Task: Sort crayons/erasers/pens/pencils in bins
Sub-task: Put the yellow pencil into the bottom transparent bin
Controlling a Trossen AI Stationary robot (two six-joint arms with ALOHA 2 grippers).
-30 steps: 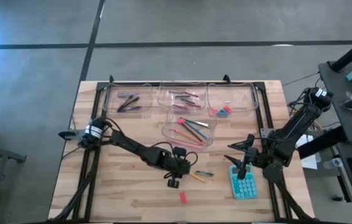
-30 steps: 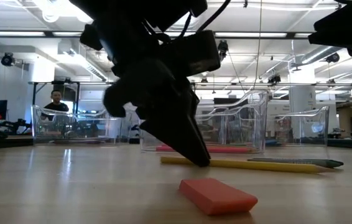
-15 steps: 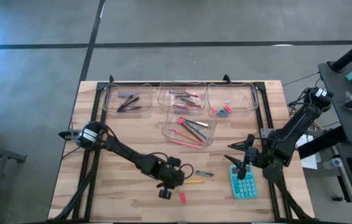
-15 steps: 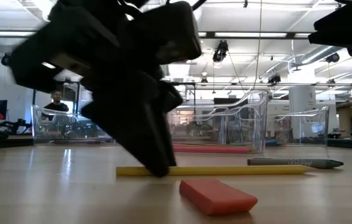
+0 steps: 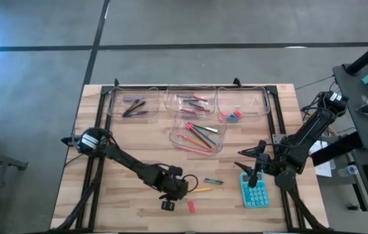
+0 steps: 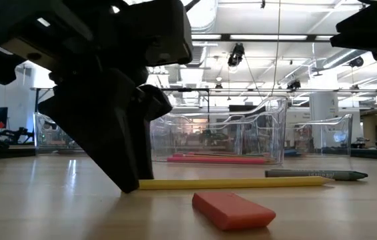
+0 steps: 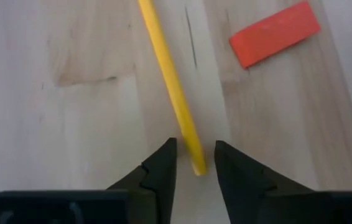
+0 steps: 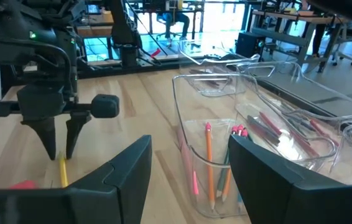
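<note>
You'll find the long thin yellow pencil's (image 7: pixel 175 98) end between the left gripper's (image 7: pixel 195 163) parted jaws, the flat red eraser block (image 7: pixel 274 33) lying ahead, off to one side.

The left claw (image 7: pixel 195 163) points down at a pale, wood-grained tabletop (image 7: pixel 70 112), its two dark tapered fingers (image 7: pixel 157 171) parted by a narrow gap. The near end of a long, thin yellow pencil (image 7: pixel 170 87) lies in that gap, with a finger on either side; whether they touch it cannot be told. The pencil runs away from the claw across the boards. Beside its far part, apart from it, lies a flat orange-red rectangular eraser (image 7: pixel 274 33), set at a slant.
</note>
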